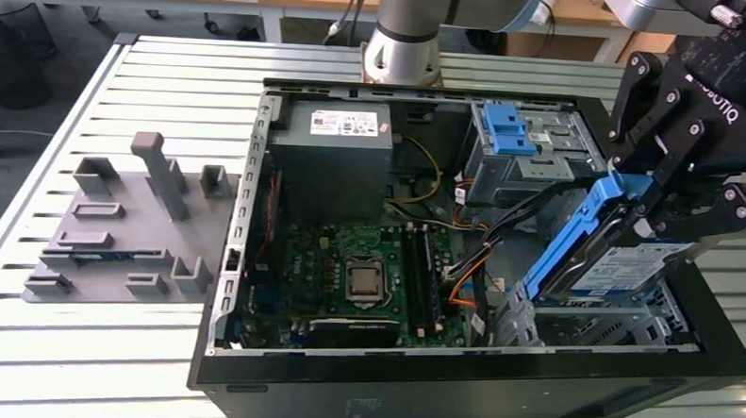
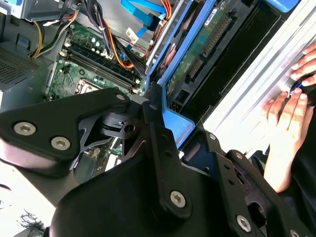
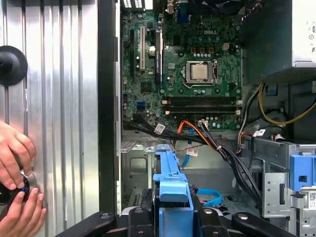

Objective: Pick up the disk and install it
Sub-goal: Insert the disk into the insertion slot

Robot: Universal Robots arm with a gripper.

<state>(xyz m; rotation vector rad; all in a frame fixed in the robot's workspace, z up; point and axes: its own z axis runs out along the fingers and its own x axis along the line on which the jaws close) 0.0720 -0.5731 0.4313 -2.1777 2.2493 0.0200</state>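
Note:
In the exterior view my gripper (image 1: 657, 198) is shut on the blue end handle of the disk (image 1: 622, 267). The disk is a silver-grey drive with a white-and-blue label in a blue carrier, and it hangs tilted with its lower end at the metal drive cage (image 1: 594, 327), at the near right of the open computer case. The first wrist view has the blue carrier (image 3: 173, 182) running away from the gripper (image 3: 173, 219) toward the case's inside. The disk's green circuit-board underside (image 2: 197, 54) faces the second wrist view, above the black fingers (image 2: 158, 143).
Inside the case lie the motherboard (image 1: 358, 274), a grey power supply (image 1: 338, 151) and an upper cage with a blue latch (image 1: 509, 130). Cables (image 3: 212, 138) cross near the drive cage. A grey fixture (image 1: 120, 226) sits on the table. A person's hands (image 3: 15, 168) rest beside the case.

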